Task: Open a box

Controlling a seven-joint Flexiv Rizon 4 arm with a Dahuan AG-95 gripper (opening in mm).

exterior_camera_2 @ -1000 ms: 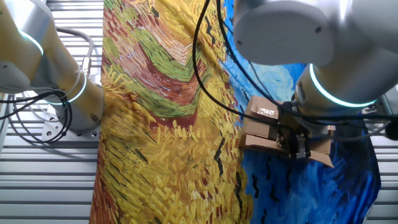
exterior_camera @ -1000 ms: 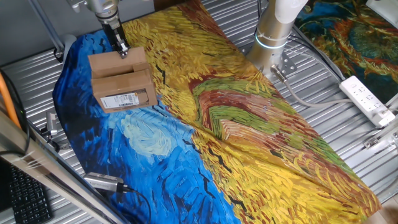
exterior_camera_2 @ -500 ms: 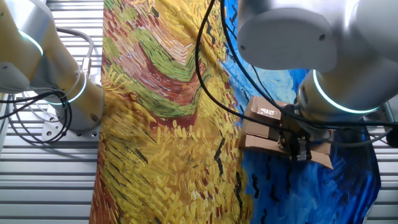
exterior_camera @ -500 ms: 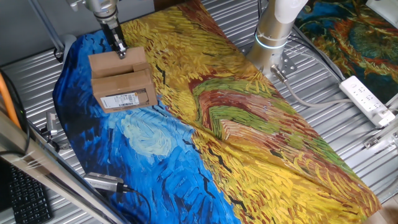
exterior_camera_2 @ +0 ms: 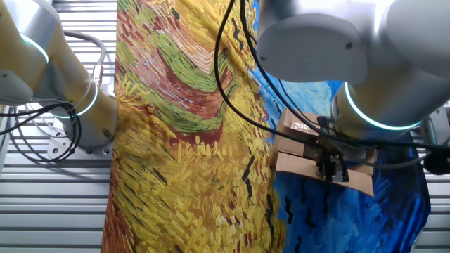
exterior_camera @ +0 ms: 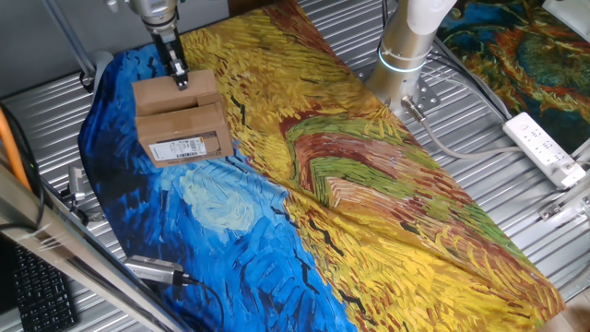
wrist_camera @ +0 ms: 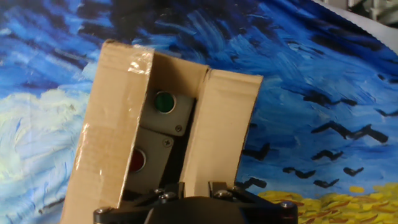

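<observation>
While the box (exterior_camera: 181,118) sat on the blue part of the painted cloth (exterior_camera: 369,184), the gripper (exterior_camera: 180,76) pinched one top flap (wrist_camera: 216,127) between closed fingers — a grey switch unit (wrist_camera: 152,143) showed inside.

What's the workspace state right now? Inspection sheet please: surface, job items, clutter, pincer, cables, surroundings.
Surface: ribbed metal table covered by a painted blue and yellow cloth.
Job's things: box on the blue part of the cloth, white label facing the camera; the hand view shows a flap lifted and a grey button unit with a green and a red button inside.
Clutter: metal cylinder at the cloth's near edge.
Pincer: pincer at the box's far top edge, on a flap; open or shut cannot be told.
Cables: black cables hang from the arm; grey cable on the table.
Surroundings: white power strip, second arm base, keyboard.
</observation>
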